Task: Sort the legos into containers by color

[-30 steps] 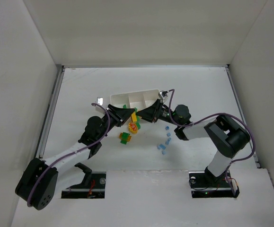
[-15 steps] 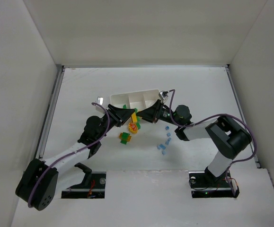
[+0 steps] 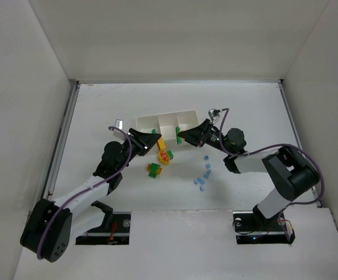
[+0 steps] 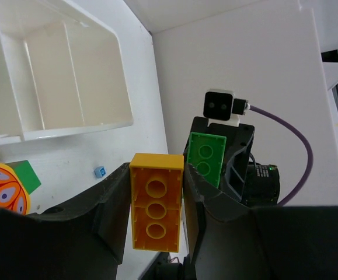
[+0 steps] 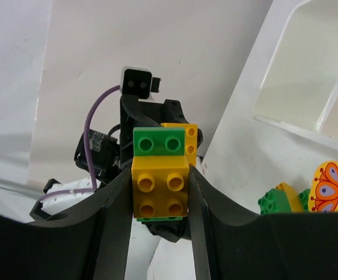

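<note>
My left claw [image 4: 156,189] clamps a yellow brick [image 4: 156,209]. My right claw [image 5: 160,195] grips a yellow-and-green pair [image 5: 160,185]. Both hover mid-frame, over the front edge of the white tray [image 3: 170,115]. Its compartments look nearly bare, while mixed clusters [image 3: 154,169] and blue bricks [image 3: 204,173] lie loose lower down, so I judge the sorting barely begun.

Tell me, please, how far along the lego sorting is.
Done: little that shows; the two tray compartments in the left wrist view are empty. In hand: the left gripper grips a yellow brick, the right gripper a joined yellow-and-green pair. Left: split that pair, then bin the butterfly cluster, the green-orange cluster and the loose blue bricks on the table.
</note>
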Motion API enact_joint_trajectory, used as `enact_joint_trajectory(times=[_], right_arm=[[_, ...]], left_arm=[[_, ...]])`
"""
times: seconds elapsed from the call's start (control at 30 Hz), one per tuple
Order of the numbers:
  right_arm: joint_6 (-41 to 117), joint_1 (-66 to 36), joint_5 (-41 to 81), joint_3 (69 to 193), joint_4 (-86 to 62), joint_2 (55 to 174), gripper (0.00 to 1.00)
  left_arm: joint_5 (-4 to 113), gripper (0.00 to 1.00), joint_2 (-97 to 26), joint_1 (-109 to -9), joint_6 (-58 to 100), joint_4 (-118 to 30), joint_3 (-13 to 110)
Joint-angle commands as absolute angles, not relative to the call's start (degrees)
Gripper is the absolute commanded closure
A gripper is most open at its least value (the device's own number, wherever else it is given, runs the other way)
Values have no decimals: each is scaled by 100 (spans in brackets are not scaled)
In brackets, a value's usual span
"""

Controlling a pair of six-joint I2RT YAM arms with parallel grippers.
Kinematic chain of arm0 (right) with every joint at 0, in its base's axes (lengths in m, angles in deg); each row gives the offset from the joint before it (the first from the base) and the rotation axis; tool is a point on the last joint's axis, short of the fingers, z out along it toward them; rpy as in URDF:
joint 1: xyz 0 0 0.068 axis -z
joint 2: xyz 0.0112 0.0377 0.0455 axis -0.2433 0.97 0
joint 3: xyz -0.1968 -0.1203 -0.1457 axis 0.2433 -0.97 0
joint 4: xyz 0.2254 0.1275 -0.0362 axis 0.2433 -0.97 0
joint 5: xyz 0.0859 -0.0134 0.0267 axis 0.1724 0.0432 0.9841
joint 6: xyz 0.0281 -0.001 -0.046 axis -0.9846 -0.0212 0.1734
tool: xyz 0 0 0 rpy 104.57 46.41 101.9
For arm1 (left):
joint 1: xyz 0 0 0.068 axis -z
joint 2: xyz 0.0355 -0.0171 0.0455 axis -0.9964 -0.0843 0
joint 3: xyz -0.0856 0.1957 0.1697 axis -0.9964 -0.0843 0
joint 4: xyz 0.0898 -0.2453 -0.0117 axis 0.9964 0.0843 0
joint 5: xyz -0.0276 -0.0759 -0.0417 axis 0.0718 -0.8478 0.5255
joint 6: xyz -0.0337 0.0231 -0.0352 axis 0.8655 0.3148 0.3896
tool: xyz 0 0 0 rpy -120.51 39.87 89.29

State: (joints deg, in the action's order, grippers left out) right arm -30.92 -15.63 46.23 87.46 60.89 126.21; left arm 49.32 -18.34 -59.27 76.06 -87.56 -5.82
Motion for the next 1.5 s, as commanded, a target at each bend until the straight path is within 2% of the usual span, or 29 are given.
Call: enact_joint_trajectory(times=[0.0,0.2,0.43,0.6,0.87,0.93,1.07,1.17,1.47], right_arm=[[-2953,-1532,4640,8680,6935,12394,73],[-2733,-1409,4614,8505,6733,12254,73],[-2268,-1365,4543,8232,6207,11911,73],[-1811,-1400,4377,8188,5539,11568,72],[-1336,-1514,4174,8258,4887,11330,72],[-1327,-1514,4174,8267,4887,11330,72],[-1327,-1514,4165,8276,4887,11366,72],[-1327,-1514,4157,8293,4887,11409,72],[-818,-1803,3701,8618,4089,11497,72]], left_arm=[[5026,83,-1819,-5945,7410,-8874,-486],[5333,83,-2434,-5884,6919,-8874,181],[6186,82,-3707,-5708,5847,-8514,1227],[6371,82,-4464,-5647,5564,-8215,1825],[6582,81,-4957,-5506,5327,-8127,2265],[6635,78,-4983,-5480,5274,-8109,2309],[6758,60,-4887,-5427,5213,-8056,2318],[6767,52,-4642,-5418,5178,-7995,2256],[6776,49,-2981,-4997,5019,-6757,1703]])
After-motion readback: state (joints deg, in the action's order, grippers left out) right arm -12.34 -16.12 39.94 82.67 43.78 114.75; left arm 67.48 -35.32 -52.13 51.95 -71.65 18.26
